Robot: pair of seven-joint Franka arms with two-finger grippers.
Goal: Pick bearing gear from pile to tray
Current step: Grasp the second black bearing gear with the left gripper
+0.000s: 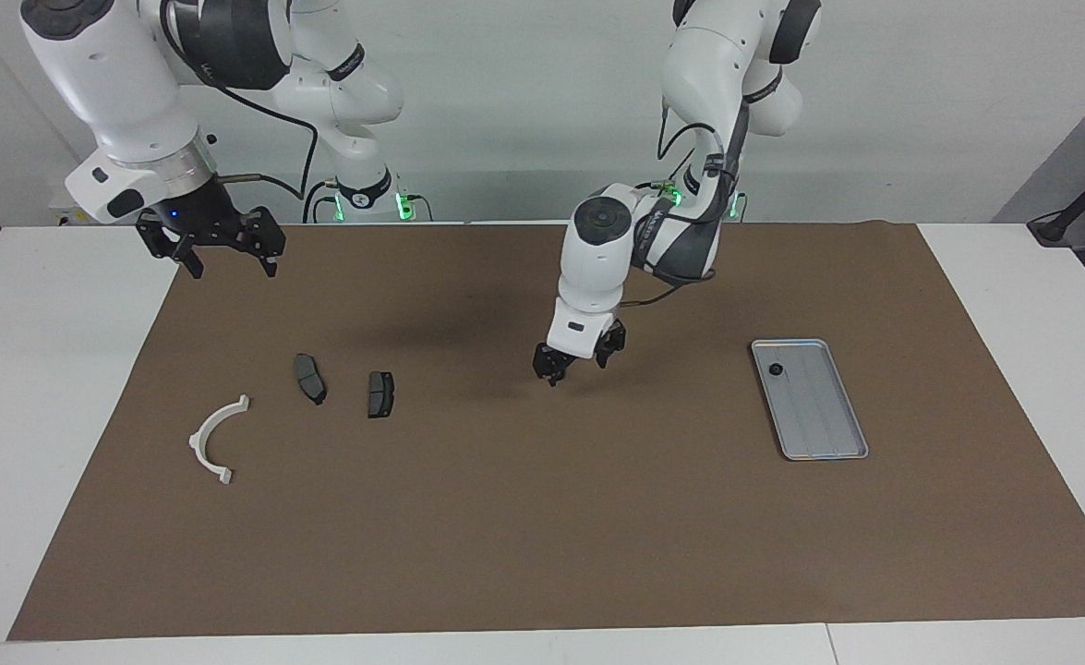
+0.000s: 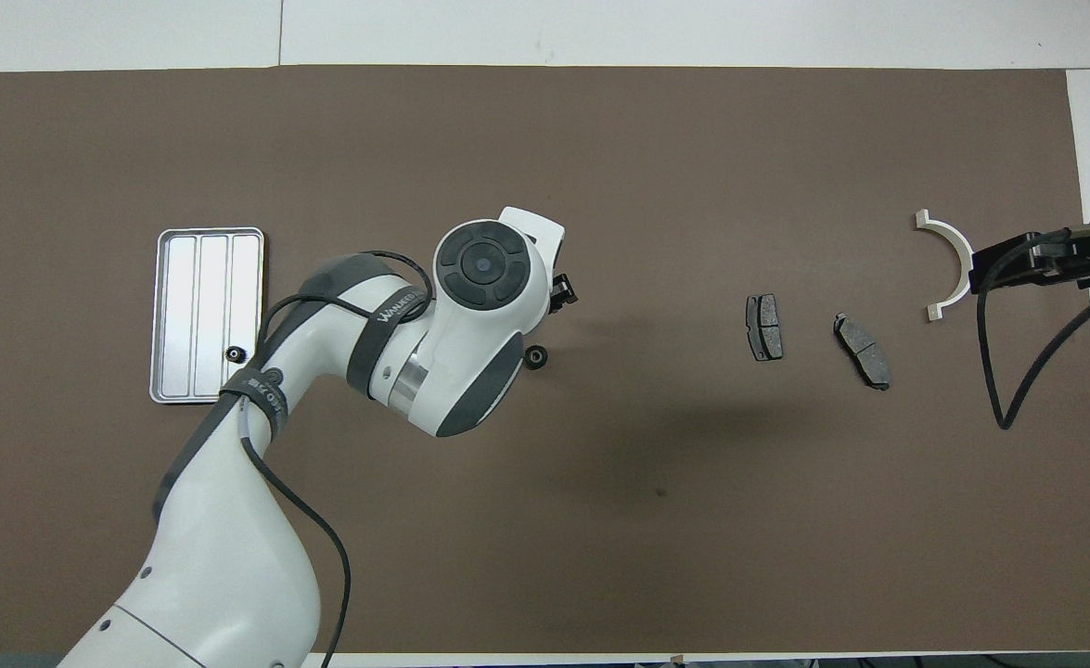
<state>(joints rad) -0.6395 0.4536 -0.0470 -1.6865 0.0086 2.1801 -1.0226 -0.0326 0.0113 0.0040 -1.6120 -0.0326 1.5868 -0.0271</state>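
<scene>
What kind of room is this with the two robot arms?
Probably a robot lab: two arms work over a brown mat on a white table, sorting car-like parts such as small black gears into a tray.

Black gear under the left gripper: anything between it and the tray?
Nothing visible. Only bare mat lies between the black gear and the tray. The open left gripper hangs over the gear; one small gear already sits in the tray.

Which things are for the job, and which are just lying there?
For the job: loose black gear, tray, small gear in it, left gripper above the loose gear.
Just lying about: white bracket, two grey pads, right gripper waiting above the mat.
</scene>
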